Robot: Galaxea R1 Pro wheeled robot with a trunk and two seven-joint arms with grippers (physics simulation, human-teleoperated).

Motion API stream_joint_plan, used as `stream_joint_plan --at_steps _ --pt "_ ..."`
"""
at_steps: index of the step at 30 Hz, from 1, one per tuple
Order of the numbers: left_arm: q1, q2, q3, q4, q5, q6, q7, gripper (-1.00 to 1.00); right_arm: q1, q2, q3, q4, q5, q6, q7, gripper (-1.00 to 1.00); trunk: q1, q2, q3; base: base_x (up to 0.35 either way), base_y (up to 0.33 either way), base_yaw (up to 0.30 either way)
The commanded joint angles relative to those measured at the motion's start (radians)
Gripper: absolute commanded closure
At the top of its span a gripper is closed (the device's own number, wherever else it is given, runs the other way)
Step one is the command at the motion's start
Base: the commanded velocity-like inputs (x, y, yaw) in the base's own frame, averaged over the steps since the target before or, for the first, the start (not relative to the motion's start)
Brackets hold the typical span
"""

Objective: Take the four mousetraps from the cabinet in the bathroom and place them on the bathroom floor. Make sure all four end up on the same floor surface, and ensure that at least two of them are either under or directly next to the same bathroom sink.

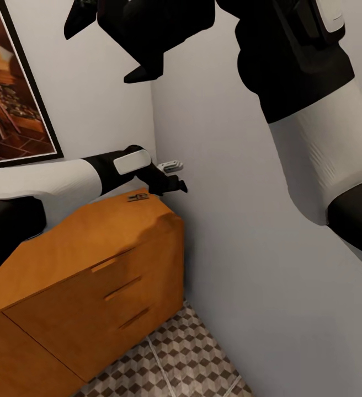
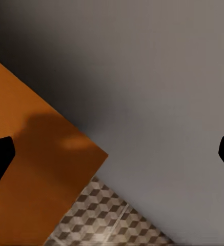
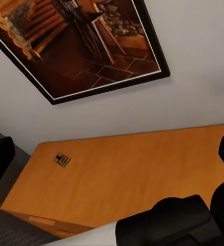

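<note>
On the patterned bathroom floor [image 1: 186, 358], tiled in brown, beige and white cubes, stands the wide orange-brown wooden cabinet [image 1: 81, 264] with bar-handled drawer fronts, pushed into the corner of the pale wall. Its flat top serves as the tabletop, and near the far corner lies one small tan wooden mousetrap [image 1: 139, 197] with dark metal parts and a red spot. The left claw [image 1: 176, 177] hovers just beyond it, over the cabinet's edge, empty, with its jaws spread wide in the left wrist view. The right claw [image 1: 112, 41] hangs high near the camera; its spread I cannot tell. A dark-framed picture [image 1: 10, 94] hangs on the far wall. The step in hand looks like fetching this trap: the left claw needs to draw back and descend over it.
</note>
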Motion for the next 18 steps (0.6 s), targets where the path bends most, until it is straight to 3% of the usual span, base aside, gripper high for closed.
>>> stream_joint_plan --at_steps 1,9,18 --pt "-0.002 0.001 -0.003 -0.001 0.011 0.010 0.008 -1.00 -0.001 0.000 0.000 0.000 -0.009 0.001 -0.010 -1.00 0.000 -0.001 -0.001 0.000 0.000 0.000" --pt "-0.002 0.003 -0.003 -0.001 0.009 0.095 0.009 -1.00 -0.001 0.001 0.001 0.001 -0.008 0.001 -0.010 -1.00 0.000 -0.001 -0.001 0.000 0.000 0.000" --pt "-0.002 0.024 -0.003 0.022 0.009 0.120 0.010 -1.00 -0.001 0.004 0.007 0.001 -0.009 0.000 -0.010 -1.00 0.000 -0.001 -0.001 0.000 0.000 0.000"
